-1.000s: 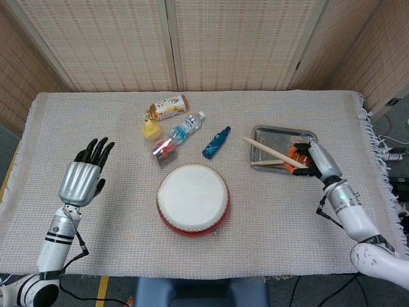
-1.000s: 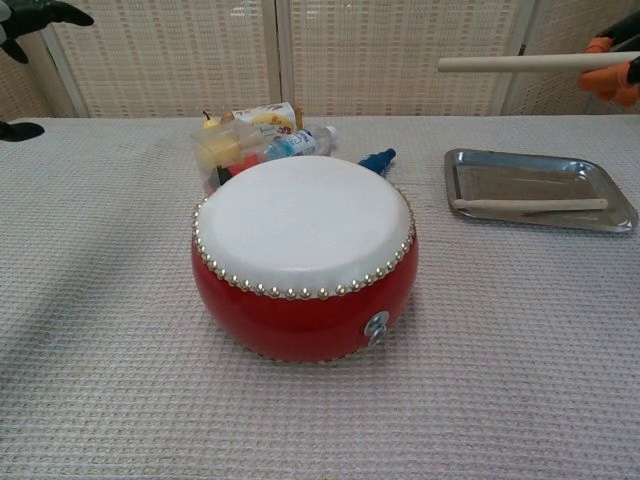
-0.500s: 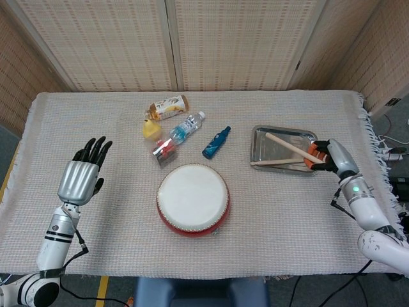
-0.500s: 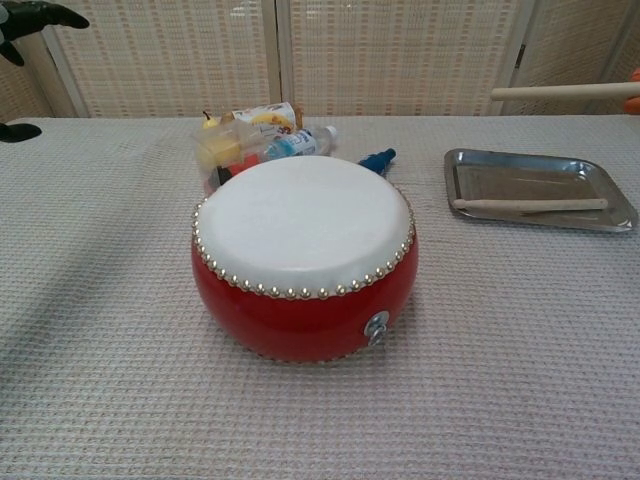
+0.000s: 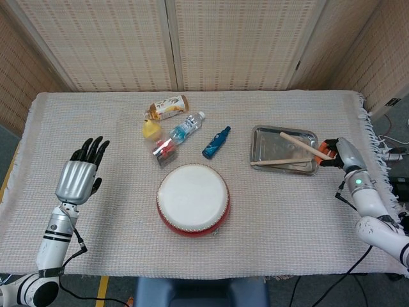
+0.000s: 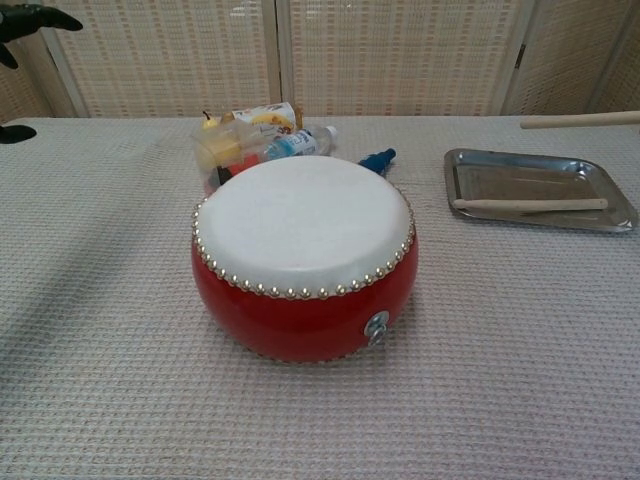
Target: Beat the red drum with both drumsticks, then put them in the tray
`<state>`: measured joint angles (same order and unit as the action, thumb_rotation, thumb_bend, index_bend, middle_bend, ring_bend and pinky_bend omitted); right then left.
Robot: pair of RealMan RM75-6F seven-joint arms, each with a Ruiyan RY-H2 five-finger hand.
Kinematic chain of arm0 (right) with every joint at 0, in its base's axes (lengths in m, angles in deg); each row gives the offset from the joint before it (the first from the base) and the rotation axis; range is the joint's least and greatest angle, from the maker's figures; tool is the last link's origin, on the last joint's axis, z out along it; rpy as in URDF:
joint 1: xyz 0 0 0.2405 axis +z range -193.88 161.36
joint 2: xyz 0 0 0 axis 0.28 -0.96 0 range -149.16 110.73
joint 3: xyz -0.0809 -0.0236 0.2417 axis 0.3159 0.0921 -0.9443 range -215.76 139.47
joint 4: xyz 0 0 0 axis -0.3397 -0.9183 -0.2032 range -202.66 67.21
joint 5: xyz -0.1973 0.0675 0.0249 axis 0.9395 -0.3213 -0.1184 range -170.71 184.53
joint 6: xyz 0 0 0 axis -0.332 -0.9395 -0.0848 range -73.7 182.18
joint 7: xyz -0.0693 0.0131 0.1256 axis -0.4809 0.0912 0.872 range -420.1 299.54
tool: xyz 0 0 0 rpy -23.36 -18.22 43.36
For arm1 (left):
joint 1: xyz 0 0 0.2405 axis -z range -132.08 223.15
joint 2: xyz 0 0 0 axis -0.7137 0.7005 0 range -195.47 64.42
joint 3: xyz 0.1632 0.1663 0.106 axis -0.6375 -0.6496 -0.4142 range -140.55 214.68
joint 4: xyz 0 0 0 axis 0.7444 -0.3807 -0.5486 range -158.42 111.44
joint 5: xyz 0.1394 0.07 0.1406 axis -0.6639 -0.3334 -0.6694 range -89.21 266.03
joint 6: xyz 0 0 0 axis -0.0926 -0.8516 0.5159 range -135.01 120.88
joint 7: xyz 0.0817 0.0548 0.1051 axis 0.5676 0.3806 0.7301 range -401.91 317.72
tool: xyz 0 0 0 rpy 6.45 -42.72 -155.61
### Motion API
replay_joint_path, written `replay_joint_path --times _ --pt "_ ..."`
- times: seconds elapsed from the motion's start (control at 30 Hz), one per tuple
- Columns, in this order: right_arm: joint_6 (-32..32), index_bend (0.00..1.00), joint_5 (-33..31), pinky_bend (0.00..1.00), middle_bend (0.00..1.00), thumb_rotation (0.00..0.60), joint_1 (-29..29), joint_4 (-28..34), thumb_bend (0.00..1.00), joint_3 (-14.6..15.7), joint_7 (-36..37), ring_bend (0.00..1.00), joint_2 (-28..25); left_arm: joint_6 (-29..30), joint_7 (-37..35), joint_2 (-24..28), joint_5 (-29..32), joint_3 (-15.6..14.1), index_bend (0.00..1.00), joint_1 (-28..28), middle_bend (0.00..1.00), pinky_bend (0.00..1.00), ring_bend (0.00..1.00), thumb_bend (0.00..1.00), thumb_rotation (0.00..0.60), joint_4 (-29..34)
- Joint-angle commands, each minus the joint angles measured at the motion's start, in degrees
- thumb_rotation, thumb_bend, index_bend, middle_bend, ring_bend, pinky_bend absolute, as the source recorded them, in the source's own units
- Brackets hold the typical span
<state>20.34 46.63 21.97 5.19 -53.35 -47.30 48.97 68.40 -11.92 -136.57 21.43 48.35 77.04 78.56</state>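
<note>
You get bright, even, diffuse light in both views, with only soft shadows under the drum, mild glare on the tray, and sharp focus throughout.

My table is covered edge to edge with a pale woven cloth, fringed along its right side. The red drum sits on it near the front, about midway across. Behind the drum, a cluster lies on the cloth: a clear water bottle on its side, a blue bottle just right of it, a yellow-labelled bottle further back, a small yellow thing and a clear packet with red inside. To the right rests the metal tray, well apart from the drum.
</note>
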Motion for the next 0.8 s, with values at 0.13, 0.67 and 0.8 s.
replay_joint_path --times 0.13,0.67,0.8 --pt "2.54 1.00 -4.03 0.84 0.67 0.600 3.15 -7.65 0.69 2.32 -4.37 0.67 5.31 0.09 -0.33 0.14 0.01 0.12 0.00 -0.24 0.00 0.24 0.00 0.26 0.600 -0.04" --pt "4.31 1.00 -9.57 0.84 0.67 0.600 8.01 -18.18 0.69 4.22 -12.43 0.67 13.58 -0.13 -2.20 0.67 0.48 0.20 0.00 -1.26 0.00 0.24 0.00 0.26 0.600 -0.82" --pt "4.61 1.00 -8.81 0.84 0.67 0.600 7.76 -18.97 0.69 3.52 -11.95 0.67 14.24 -0.18 -2.64 0.66 0.42 0.36 0.00 -1.32 0.00 0.24 0.00 0.26 0.600 -1.03"
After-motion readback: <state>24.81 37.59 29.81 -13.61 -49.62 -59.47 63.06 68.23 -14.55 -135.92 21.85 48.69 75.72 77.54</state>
